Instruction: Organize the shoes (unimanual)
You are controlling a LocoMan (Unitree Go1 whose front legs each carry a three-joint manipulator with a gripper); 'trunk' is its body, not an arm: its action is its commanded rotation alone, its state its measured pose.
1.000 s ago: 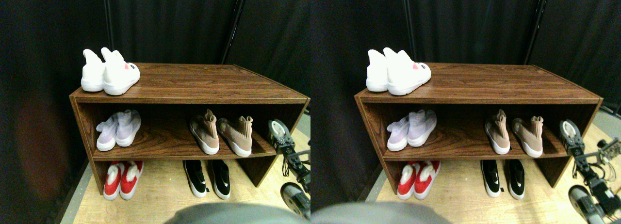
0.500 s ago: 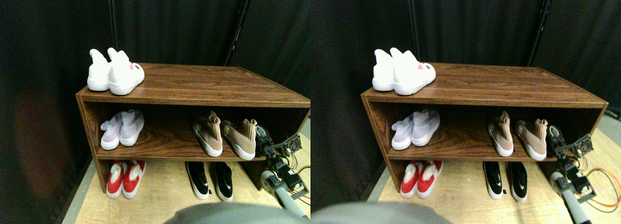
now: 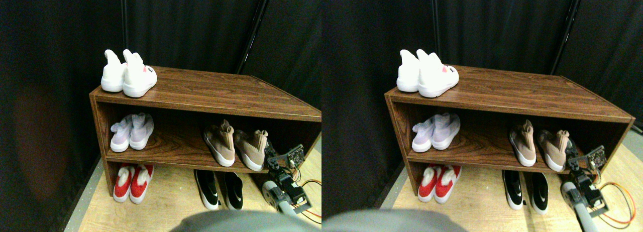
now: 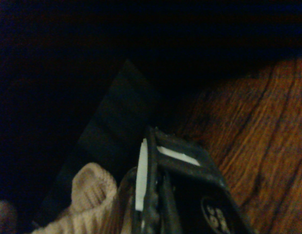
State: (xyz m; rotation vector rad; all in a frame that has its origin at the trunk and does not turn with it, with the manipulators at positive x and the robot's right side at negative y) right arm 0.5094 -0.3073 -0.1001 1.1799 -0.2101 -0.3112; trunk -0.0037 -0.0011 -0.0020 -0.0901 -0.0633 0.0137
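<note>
Wrist view showed the right gripper [image 4: 156, 195] inside the middle shelf, its dark jaw frame against the wood-grain board [image 4: 258, 126], with the ribbed beige ankle cuff [image 4: 92, 190] of a tan shoe just beside it; whether the jaws were wide, narrow or closed on the cuff, I cannot tell. From the stereo pair view, the gripper [image 3: 271, 154] sat at about 3 o'clock of the right tan shoe [image 3: 252, 147], touching or nearly so, while its mate [image 3: 220, 144] stood just beside at 9 o'clock, slightly splayed. To do this step well, I judged it should catch the cuff squarely, move slowly, and line the shoe parallel with its mate without nudging the shelf wall [image 3: 301, 134]
</note>
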